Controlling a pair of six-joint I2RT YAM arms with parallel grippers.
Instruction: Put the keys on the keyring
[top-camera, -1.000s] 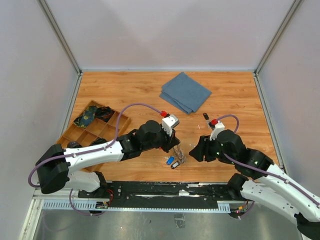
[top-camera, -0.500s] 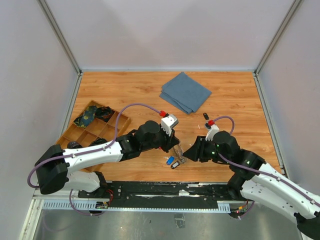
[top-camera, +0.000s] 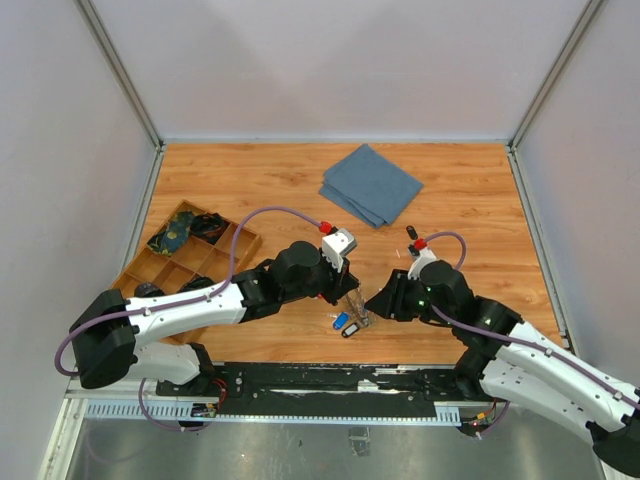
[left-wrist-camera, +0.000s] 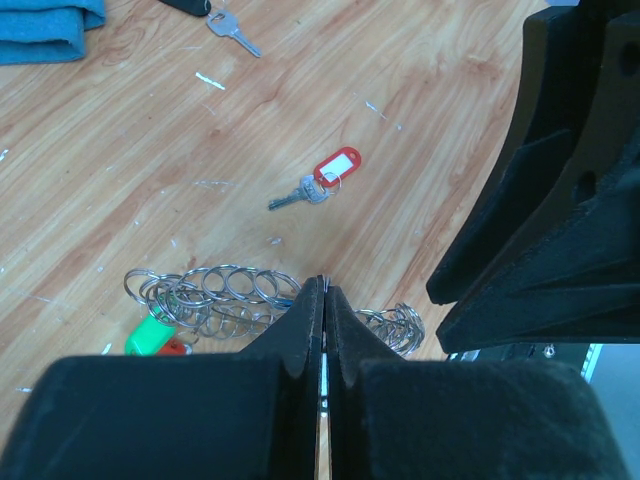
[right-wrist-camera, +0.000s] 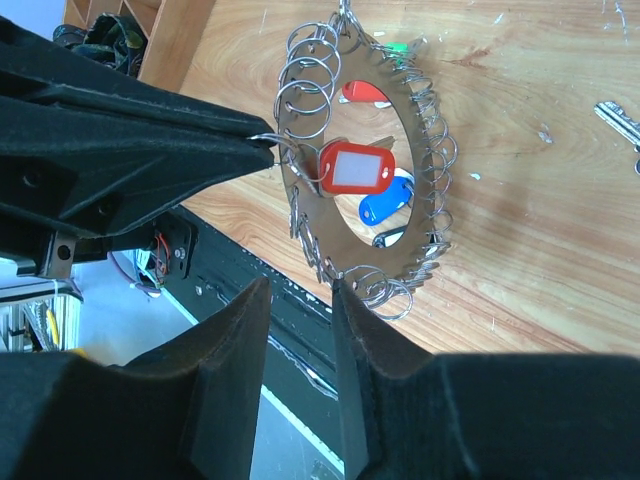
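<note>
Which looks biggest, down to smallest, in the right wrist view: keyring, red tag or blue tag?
1. Keyring
2. Red tag
3. Blue tag, though it lies farther off and is partly covered, so the tags' true order is unsure.

Toward six o'clock on the table (top-camera: 250, 180), the left gripper (top-camera: 351, 291) and right gripper (top-camera: 379, 300) meet over the keyring (top-camera: 360, 313). Two keys (top-camera: 344, 324) lie at its seven o'clock. A blue cloth (top-camera: 371, 185) sits at twelve and a wooden tray (top-camera: 185, 255) at nine.

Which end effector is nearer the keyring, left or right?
Left. The left end effector is pinched shut on the rim of the keyring. The right end effector sits just short of its lower edge, fingers parted, apparently not touching.
</note>
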